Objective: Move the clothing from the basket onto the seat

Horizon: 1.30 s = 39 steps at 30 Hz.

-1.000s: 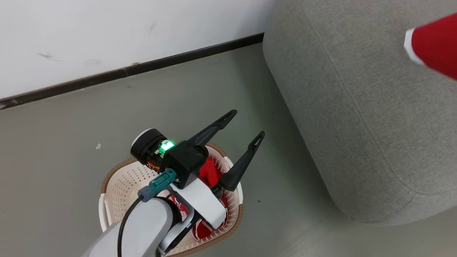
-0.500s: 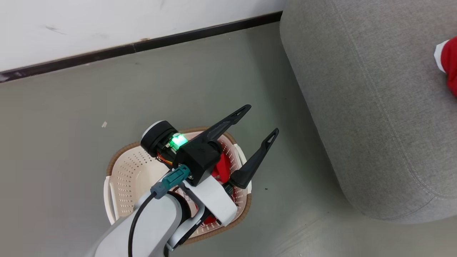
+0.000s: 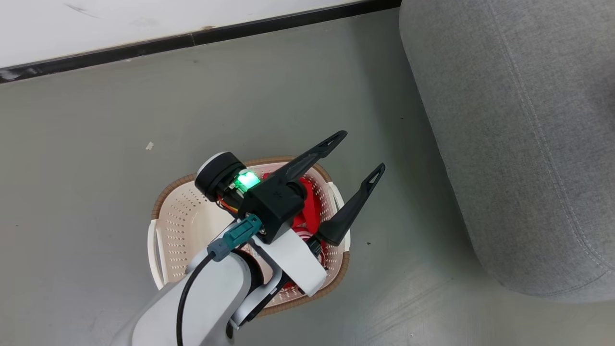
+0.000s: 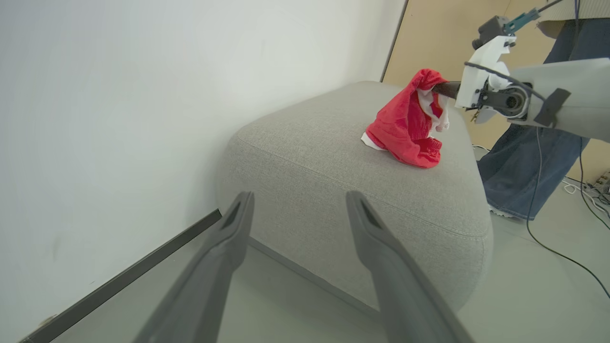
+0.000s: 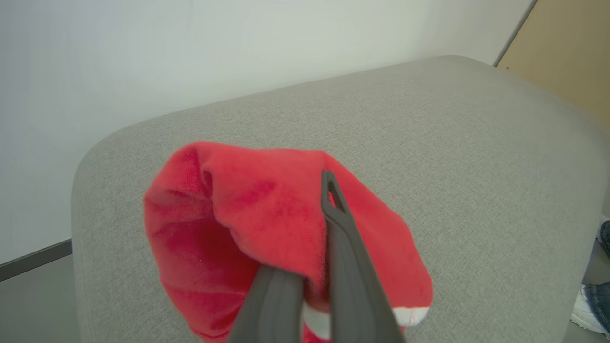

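Note:
In the head view my left gripper [image 3: 359, 153] hangs open over the far right side of the cream basket [image 3: 158, 226], nothing between its fingers. Red clothing [image 3: 307, 204] lies in the basket, partly hidden under my wrist. The grey seat [image 3: 519, 120] stands to the right. In the left wrist view my right gripper [image 4: 441, 89] holds up a red garment with white trim [image 4: 405, 124], whose lower part rests on the seat [image 4: 333, 162]. The right wrist view shows that gripper [image 5: 317, 209] shut on the red cloth [image 5: 228, 219], one finger buried in it.
A white wall with a dark skirting board [image 3: 192, 38] runs behind the basket. Grey floor [image 3: 96, 144] surrounds it. A person's legs in jeans [image 4: 519, 157] stand beyond the seat's far end, with a cable [image 4: 562, 252] trailing on the floor there.
The head camera has shifted, so the basket and seat sit further right and higher in the picture, and the red garment at the right edge has left it. My left gripper stays open over the basket.

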Motion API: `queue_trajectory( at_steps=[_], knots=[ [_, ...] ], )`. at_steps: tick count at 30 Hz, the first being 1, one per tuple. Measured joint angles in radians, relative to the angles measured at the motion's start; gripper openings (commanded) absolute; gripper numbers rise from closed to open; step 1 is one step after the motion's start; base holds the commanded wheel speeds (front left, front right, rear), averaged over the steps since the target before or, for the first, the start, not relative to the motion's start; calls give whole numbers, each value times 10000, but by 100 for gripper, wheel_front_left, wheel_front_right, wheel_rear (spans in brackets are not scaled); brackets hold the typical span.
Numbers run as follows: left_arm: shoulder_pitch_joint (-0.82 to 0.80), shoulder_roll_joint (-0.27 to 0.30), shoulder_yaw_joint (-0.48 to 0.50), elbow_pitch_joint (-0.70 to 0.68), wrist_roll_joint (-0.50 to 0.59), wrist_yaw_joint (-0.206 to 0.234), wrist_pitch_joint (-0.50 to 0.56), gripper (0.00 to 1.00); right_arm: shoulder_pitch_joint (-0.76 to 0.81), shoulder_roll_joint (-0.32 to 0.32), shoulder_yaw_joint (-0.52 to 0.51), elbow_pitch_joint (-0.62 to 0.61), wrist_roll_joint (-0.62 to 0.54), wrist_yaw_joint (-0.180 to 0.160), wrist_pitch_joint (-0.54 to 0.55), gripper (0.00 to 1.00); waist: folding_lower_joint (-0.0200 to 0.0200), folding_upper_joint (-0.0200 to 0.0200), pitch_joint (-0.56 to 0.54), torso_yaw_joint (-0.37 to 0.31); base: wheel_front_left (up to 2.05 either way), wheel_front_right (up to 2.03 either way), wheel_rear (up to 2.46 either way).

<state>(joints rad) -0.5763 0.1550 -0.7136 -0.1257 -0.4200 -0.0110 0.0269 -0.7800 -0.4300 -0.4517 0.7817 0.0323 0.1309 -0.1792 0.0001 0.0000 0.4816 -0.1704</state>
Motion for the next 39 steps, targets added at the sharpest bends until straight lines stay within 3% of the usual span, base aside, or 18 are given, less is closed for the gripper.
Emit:
queue_trajectory(
  at_steps=[4, 6, 8, 23, 39],
  knots=[
    [-135, -109, 12, 136, 0, -21, -198, 100, 174, 226, 36, 222, -174, 0, -207, 0, 0, 0, 37, 115, 0, 0, 0],
    [-135, -107, 29, 209, 0, -59, -272, 100, 187, 322, 84, 305, -174, 0, -297, 42, -1, 0, 10, 125, 0, 0, 0],
    [-135, -119, 48, 336, -2, -92, -345, 100, 193, 393, 151, 301, -188, 0, -414, 100, 0, 0, -31, 121, 0, 0, 0],
    [-109, -186, 261, 1060, -194, -105, -926, 100, 1000, 928, 1340, 42, -320, 0, -675, 100, 0, 0, -552, -141, 0, 0, 0],
    [266, -188, 468, 1457, -372, -100, -1344, 100, 2786, 1204, 2548, 92, 522, 0, -573, 100, 0, 0, -1278, -561, 0, 0, 0]
  ],
)
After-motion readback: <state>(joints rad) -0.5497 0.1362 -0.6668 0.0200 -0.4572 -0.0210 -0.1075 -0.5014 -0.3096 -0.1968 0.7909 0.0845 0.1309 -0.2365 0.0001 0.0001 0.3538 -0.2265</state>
